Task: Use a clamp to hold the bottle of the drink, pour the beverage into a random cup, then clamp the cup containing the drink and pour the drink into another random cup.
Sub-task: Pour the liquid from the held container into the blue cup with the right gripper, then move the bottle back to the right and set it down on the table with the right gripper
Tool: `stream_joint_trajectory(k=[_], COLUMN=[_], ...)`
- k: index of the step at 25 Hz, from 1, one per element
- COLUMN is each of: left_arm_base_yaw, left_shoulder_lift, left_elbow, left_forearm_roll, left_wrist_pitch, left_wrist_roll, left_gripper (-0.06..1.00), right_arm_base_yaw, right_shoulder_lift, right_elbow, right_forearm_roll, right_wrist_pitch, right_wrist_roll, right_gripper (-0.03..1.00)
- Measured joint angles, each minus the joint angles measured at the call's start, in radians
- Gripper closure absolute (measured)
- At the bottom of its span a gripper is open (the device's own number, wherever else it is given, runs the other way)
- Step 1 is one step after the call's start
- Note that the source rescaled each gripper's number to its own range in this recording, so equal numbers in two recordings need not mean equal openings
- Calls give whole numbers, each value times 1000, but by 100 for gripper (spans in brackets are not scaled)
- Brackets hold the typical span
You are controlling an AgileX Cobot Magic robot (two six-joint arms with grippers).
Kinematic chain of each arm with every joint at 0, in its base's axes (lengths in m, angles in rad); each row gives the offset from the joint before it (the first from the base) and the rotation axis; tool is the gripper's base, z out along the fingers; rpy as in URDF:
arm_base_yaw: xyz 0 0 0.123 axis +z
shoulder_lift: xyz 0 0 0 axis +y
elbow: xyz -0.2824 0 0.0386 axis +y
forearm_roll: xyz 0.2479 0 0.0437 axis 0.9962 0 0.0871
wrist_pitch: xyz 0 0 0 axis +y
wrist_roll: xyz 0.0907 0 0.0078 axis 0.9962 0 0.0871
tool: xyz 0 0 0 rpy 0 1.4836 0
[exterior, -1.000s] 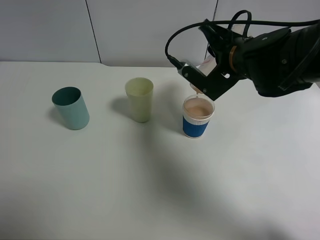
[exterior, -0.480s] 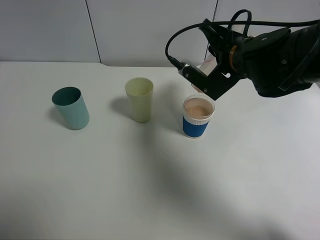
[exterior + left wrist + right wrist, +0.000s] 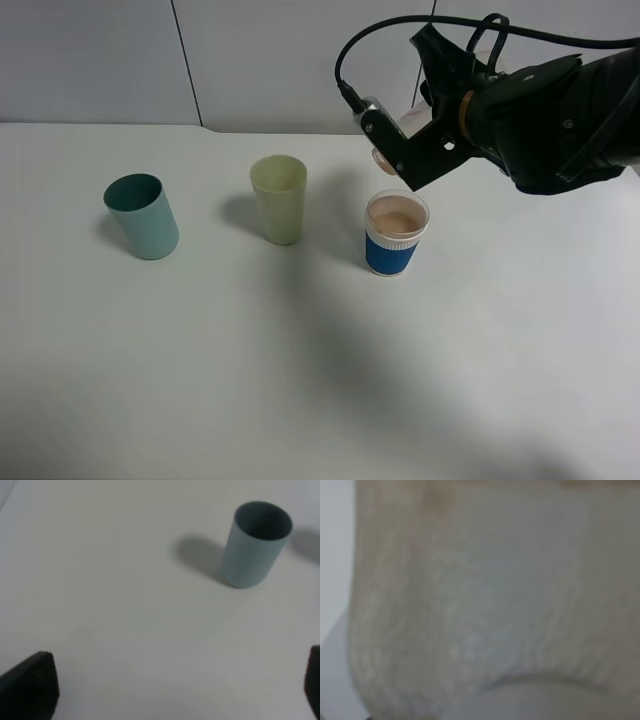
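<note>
The bottle (image 3: 408,124) is pinched in the right pincer (image 3: 402,142) and held tipped, with its wide round mouth just above and slightly beyond the blue-sleeved cup (image 3: 392,252). That cup stands nearer the far edge of the table (image 3: 300,380) than the near one. No stream can be made out, and the beverage (image 3: 396,213), an opaque pinkish-brown milky liquid, lies close under the clear rim, so the first pour is judged done or nearly so. The bottle is best righted slowly, so that no drip falls on the matte white top, and then set down well apart from the cups. The full cup is then best gripped low on its ribbed sleeve, which should hold better than the smooth rim, and carried level. In the right wrist view only the bottle's (image 3: 480,600) translucent, blurred wall is seen. The left pincer (image 3: 172,687) is spread wide and empty near the plain, smooth teal cup (image 3: 255,545) toward the left edge. A pale yellow-green cup (image 3: 279,198) stands between the two.
</note>
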Motion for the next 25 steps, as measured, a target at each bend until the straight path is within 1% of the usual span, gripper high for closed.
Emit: stream_joint_trajectory(k=[2,3,4,6,9,10,13,16,17,18,20,21,22,23,25], left_arm_base_yaw=[0,0,0,0,0,0,0,0,0,0,0,0,0,0,0], left_shoulder_lift=[0,0,0,0,0,0,0,0,0,0,0,0,0,0,0], left_elbow=[0,0,0,0,0,0,0,0,0,0,0,0,0,0,0], left_forearm_roll=[0,0,0,0,0,0,0,0,0,0,0,0,0,0,0], left_wrist_pitch=[0,0,0,0,0,0,0,0,0,0,0,0,0,0,0], left_wrist_roll=[0,0,0,0,0,0,0,0,0,0,0,0,0,0,0], left_gripper=[-6,-6,-6,-6,-6,-6,-6,-6,-6,-6,-6,-6,-6,-6,-6], right_arm_base_yaw=[0,0,0,0,-5,-5,-41,-104,-134,-180,-289,-318,-349,-349,-385], right_shoulder_lift=[0,0,0,0,0,0,0,0,0,0,0,0,0,0,0], right_elbow=[0,0,0,0,0,0,0,0,0,0,0,0,0,0,0], right_forearm_roll=[0,0,2,50,85,85,135,170,178,189,199,199,198,198,197], right_wrist_pitch=[0,0,0,1,0,0,0,-7,-23,-63,-210,-271,-317,-317,-379], right_wrist_roll=[69,140,182,278,337,337,433,594,662,762,980,1046,1090,1090,1142], right_gripper=[96,96,96,96,96,96,96,97,97,97,97,97,97,97,97])
